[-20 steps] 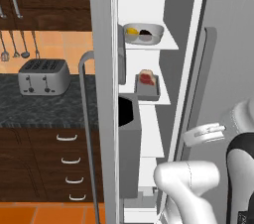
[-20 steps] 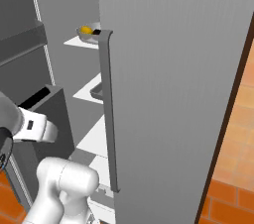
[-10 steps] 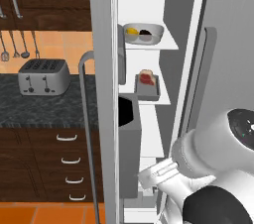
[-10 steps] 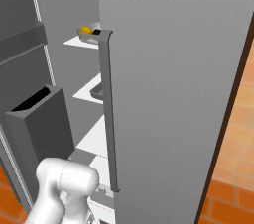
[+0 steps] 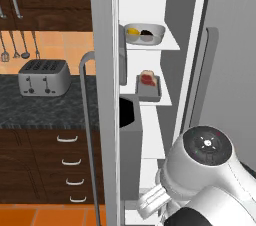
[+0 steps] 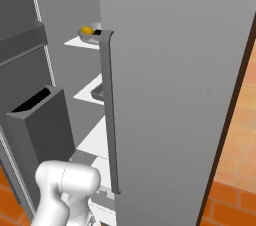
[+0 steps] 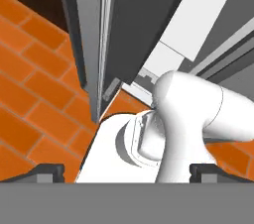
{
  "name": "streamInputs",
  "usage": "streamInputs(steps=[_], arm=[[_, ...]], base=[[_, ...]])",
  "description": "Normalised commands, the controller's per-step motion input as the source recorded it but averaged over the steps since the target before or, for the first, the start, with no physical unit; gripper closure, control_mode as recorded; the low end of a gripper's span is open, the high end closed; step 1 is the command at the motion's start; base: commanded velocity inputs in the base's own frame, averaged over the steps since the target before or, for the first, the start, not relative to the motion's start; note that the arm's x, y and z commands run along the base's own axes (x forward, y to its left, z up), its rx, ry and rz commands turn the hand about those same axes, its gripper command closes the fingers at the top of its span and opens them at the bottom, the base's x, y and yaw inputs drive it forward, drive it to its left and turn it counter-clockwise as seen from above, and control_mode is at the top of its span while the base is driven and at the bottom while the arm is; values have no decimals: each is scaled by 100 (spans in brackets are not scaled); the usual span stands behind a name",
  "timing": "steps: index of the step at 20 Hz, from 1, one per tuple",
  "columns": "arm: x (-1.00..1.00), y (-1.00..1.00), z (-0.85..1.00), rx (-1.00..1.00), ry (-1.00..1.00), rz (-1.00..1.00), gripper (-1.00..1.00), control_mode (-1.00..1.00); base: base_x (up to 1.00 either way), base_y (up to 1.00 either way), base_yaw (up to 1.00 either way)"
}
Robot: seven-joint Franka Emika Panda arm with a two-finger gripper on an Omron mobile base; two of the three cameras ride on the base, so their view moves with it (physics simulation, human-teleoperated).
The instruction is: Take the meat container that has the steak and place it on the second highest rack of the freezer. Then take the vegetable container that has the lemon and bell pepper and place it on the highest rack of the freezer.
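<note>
Orange floor tiles lie below my gripper point(image 7: 127, 171), its fingers spread wide with nothing between them. Inside the freezer point(image 5: 165, 0), the vegetable container point(image 5: 144, 33) with the lemon point(image 5: 132, 32) sits on the top rack; the meat container point(image 5: 149, 88) with the steak point(image 5: 148, 78) sits one rack lower.

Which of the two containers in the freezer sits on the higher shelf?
The vegetable container, the rounded white-grey bowl with the lemon, sits on the higher shelf. The meat container, a flat grey tray with the steak, is one shelf below.
</note>
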Motion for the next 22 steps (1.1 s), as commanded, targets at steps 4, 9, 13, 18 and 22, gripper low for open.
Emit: streamInputs(steps=[4, 9, 13, 18, 22], arm=[[82, -100, -49, 8, 9, 0, -100, -100], [77, -99, -62, 1, 4, -5, -100, -100], [57, -82, -77, 0, 3, -5, -100, -100], [17, -29, -78, -2, 1, -2, -100, -100], [8, -72, -57, 2, 1, 0, -100, -100]], base=[[0, 0, 0], [0, 0, 0], [0, 0, 0], [0, 0, 0], [0, 0, 0]])
